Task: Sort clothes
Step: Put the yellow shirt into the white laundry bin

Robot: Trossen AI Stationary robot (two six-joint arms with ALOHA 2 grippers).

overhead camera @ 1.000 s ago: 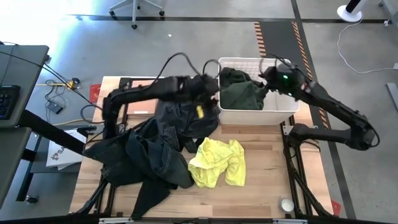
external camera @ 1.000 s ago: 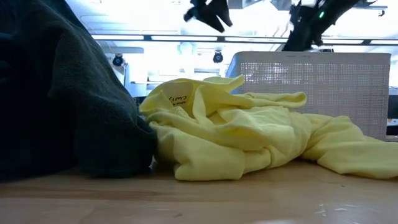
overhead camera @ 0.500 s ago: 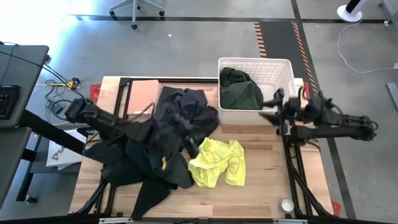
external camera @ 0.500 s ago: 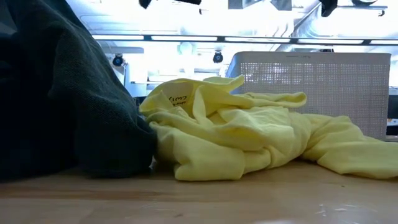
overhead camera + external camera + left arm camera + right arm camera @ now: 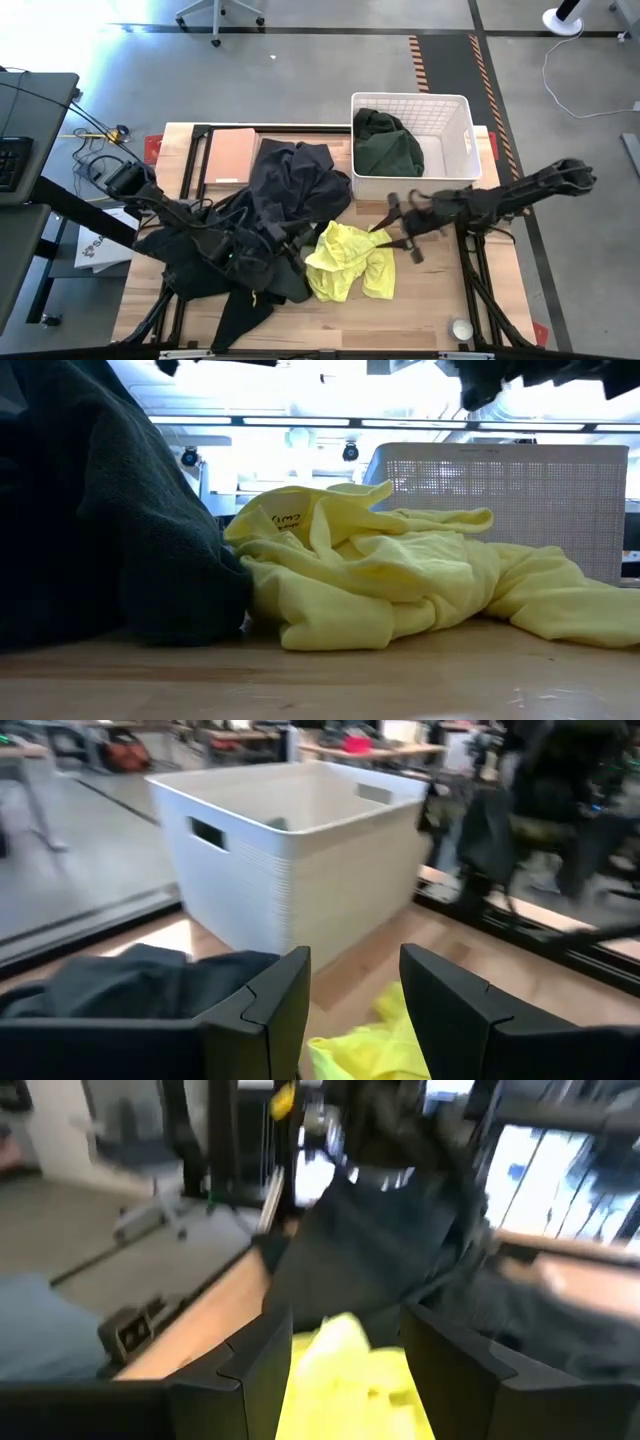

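Observation:
The neon yellow garment (image 5: 350, 262) lies crumpled on the table's near middle; it also shows in the low view (image 5: 400, 585). A pile of dark clothes (image 5: 250, 225) lies to its left. A dark green garment (image 5: 385, 145) lies in the white lattice basket (image 5: 462, 150). My left gripper (image 5: 297, 243) is open and empty over the dark pile's right edge, beside the yellow garment (image 5: 375, 1040). My right gripper (image 5: 387, 228) is open and empty just right of the yellow garment (image 5: 345, 1370), above the table.
A flat tan board (image 5: 230, 155) lies at the far left of the table. The basket stands at the far right. A small white round object (image 5: 461, 328) sits near the front right corner. Bare wood (image 5: 420, 300) shows right of the yellow garment.
My left gripper has gone from beside the basket toward the table's near left, over the dark pile, and now stands beside the yellow garment. My right gripper has left the basket and gone toward the near edge and leftward to the yellow garment. The clothes have not moved.

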